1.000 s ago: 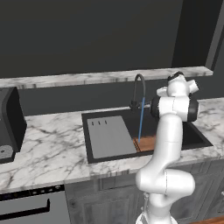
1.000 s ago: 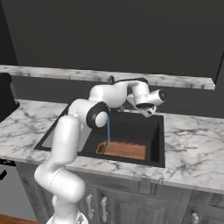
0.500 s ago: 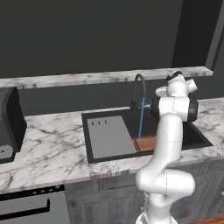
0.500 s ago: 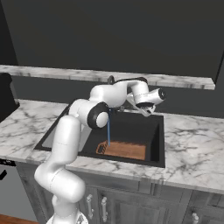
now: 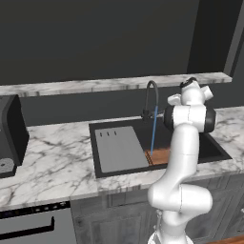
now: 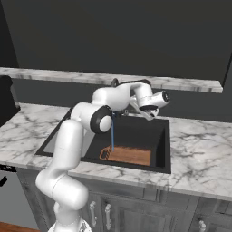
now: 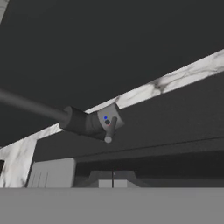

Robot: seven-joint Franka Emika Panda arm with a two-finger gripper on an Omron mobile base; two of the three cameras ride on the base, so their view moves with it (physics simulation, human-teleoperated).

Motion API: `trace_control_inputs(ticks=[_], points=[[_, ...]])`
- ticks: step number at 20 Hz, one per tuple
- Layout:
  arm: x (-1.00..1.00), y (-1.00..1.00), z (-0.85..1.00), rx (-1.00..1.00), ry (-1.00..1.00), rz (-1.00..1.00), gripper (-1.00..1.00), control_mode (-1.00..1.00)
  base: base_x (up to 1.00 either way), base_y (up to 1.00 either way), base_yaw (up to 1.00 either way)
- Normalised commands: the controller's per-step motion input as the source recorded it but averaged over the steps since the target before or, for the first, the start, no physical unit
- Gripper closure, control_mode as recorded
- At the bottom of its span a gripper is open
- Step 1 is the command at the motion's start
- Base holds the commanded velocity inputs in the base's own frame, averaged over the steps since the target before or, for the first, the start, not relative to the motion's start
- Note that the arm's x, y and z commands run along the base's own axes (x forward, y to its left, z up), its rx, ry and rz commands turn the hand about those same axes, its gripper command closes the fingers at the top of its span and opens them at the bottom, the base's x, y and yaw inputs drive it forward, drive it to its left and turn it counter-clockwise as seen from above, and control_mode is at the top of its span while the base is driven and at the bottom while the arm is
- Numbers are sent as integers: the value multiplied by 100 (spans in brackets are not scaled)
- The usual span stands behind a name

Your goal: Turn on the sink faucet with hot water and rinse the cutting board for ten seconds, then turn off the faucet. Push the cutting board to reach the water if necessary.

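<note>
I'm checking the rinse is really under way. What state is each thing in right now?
sink faucet: on, running.
water: thin blue stream falling onto the board's end.
cutting board: flat on the sink floor, under the stream.
sink: holds the board and a grey slab.
grey slab: flat in the sink's other half, out of the stream.
gripper: shut, empty, near the faucet base.

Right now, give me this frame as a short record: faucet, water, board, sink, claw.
faucet: sink faucet at the back rim, its lever seen close ahead in the hand view
water: stream running from the spout
board: cutting board flat in the basin, the water lands near its end
sink: black sink, grey slotted slab at its other end
claw: claw shut, empty, near the faucet base
</note>
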Motion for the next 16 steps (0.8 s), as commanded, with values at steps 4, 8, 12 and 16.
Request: trace_control_inputs(ticks=[4,8,12,16], points=[[0,11,0,0,0,2,100,-100,0,0,0],[0,0,0,0,1,1,100,-100,0,0,0],[0,0,0,0,0,0,100,-100,0,0,0],[0,0,0,0,0,0,100,-100,0,0,0]])
